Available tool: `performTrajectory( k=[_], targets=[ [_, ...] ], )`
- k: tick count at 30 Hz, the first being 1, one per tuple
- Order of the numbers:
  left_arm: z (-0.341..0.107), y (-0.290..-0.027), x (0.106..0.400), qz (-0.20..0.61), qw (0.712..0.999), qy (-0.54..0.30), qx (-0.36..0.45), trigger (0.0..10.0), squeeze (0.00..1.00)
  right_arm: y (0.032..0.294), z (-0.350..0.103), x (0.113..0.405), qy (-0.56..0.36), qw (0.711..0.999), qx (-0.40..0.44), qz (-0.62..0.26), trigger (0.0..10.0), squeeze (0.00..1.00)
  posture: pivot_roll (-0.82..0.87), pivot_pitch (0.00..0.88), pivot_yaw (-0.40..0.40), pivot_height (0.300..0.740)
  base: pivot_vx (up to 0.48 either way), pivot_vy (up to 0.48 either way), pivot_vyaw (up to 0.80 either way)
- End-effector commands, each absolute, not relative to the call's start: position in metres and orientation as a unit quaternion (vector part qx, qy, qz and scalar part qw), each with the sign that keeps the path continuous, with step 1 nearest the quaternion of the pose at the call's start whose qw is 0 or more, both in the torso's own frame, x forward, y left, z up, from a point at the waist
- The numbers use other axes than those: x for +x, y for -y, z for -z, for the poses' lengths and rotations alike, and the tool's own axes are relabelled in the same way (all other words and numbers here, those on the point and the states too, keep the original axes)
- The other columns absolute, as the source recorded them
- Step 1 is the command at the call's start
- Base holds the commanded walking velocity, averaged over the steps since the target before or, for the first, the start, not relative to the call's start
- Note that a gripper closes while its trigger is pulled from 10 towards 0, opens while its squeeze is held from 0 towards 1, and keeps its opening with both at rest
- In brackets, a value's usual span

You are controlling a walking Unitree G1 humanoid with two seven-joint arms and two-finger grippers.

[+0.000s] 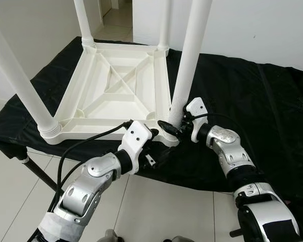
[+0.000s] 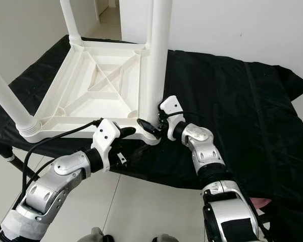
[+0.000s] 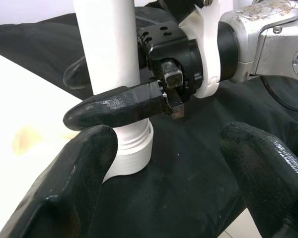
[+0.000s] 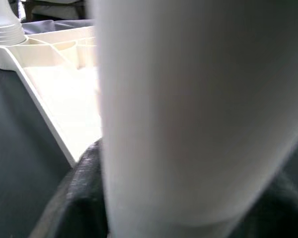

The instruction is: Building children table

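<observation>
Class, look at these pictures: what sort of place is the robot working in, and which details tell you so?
Probably a room in a home. Clues: pale floor tiles, plain white walls, and a doorway opening onto another tiled space. The upturned white children's table lies on a black cloth spread as a makeshift workbench.

Home interior, white walls (image 1: 252,25), tiled floor (image 1: 156,206), doorway to hallway (image 1: 116,15)
</observation>
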State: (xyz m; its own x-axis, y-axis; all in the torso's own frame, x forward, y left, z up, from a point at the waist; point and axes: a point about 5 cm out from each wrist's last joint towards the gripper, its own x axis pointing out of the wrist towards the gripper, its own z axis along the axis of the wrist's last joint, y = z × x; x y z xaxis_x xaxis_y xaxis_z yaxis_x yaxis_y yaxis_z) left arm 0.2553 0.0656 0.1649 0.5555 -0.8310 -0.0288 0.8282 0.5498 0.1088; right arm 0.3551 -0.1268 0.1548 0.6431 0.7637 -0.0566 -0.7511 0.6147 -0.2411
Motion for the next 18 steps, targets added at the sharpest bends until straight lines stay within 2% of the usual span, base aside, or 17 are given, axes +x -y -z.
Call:
performTrajectory(
  k=[1,2,3,8,9,12,13,16,18],
  targets=[
    [-0.167,-0.067,0.254,0.483,0.874,0.015,0.057,10.0,0.00,0.126,-0.154,0.357,0.021,0.894,-0.130,-0.428,0.7,0.00,-0.05,0.028,0.006,0.740,0.000,0.000,0.00],
    [-0.167,-0.067,0.254,0.483,0.874,0.015,0.057,10.0,0.00,0.126,-0.154,0.357,0.021,0.894,-0.130,-0.428,0.7,0.00,-0.05,0.028,0.006,0.740,0.000,0.000,0.00],
    [-0.167,-0.067,0.254,0.482,0.874,0.015,0.058,10.0,0.00,0.127,-0.153,0.358,0.020,0.892,-0.134,-0.432,0.0,0.00,-0.05,0.028,0.006,0.740,0.000,0.000,0.00],
    [-0.167,-0.066,0.253,0.484,0.873,0.015,0.057,10.0,0.00,0.135,-0.146,0.357,0.008,0.891,-0.130,-0.435,0.0,0.00,-0.06,0.018,0.002,0.740,0.000,0.000,0.00],
    [-0.166,-0.066,0.252,0.485,0.872,0.015,0.057,10.0,0.00,0.136,-0.144,0.356,0.007,0.892,-0.128,-0.433,1.8,0.00,-0.06,0.014,0.003,0.740,0.000,0.000,0.00],
    [-0.166,-0.065,0.252,0.487,0.872,0.015,0.058,10.0,0.00,0.139,-0.142,0.356,0.008,0.896,-0.127,-0.425,1.8,0.00,-0.06,0.014,0.003,0.740,0.000,0.000,0.00],
    [-0.166,-0.064,0.253,0.488,0.871,0.017,0.057,10.0,0.00,0.141,-0.143,0.355,0.018,0.907,-0.112,-0.406,10.0,0.00,-0.07,0.010,0.009,0.740,0.000,0.000,0.00],
    [-0.167,-0.063,0.253,0.489,0.870,0.018,0.057,10.0,0.00,0.141,-0.144,0.354,0.024,0.910,-0.108,-0.399,10.0,0.00,-0.07,0.010,0.009,0.740,0.000,0.000,0.00],
    [-0.168,-0.063,0.255,0.489,0.870,0.019,0.057,10.0,0.00,0.141,-0.147,0.353,0.040,0.923,-0.098,-0.369,10.0,0.00,-0.07,0.029,0.009,0.740,0.000,0.000,0.00]
  ],
)
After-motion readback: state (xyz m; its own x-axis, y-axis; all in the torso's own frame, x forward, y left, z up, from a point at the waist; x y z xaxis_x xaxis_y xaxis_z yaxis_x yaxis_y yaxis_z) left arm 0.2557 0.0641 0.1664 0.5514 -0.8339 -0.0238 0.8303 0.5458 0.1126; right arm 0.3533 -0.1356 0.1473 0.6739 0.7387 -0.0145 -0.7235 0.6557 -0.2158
